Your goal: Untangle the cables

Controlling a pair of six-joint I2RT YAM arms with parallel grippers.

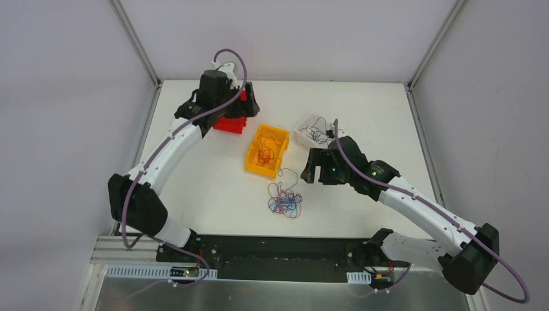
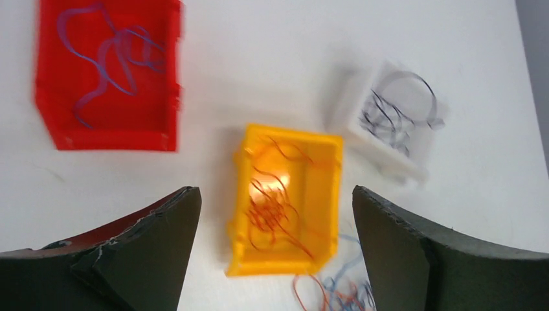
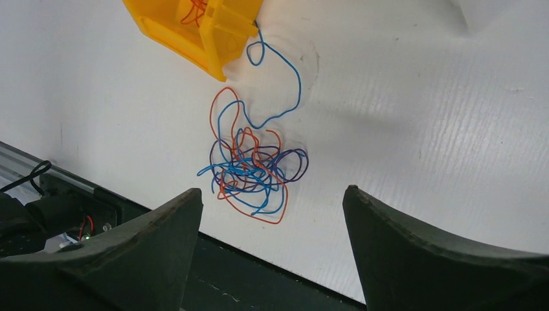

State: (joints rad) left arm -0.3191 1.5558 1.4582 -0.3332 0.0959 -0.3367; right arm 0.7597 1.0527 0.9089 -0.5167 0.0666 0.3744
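Observation:
A knotted heap of blue, orange and dark cables [image 1: 285,202] lies on the white table near its front edge, and it also shows in the right wrist view [image 3: 252,172]. One blue strand runs from the heap up toward the yellow bin. My right gripper [image 1: 317,172] hovers just right of the heap, open and empty [image 3: 272,194]. My left gripper [image 1: 249,103] is at the far left over the red bin [image 1: 232,124]. It is open with nothing between its fingers [image 2: 275,194]. Blue cables [image 2: 110,58] lie inside the red bin.
A yellow bin [image 1: 249,162] with orange wires stands mid-table. A white bin [image 1: 303,128] with dark wires sits to its right. The black rail [image 3: 272,278] of the table's front edge is close below the heap.

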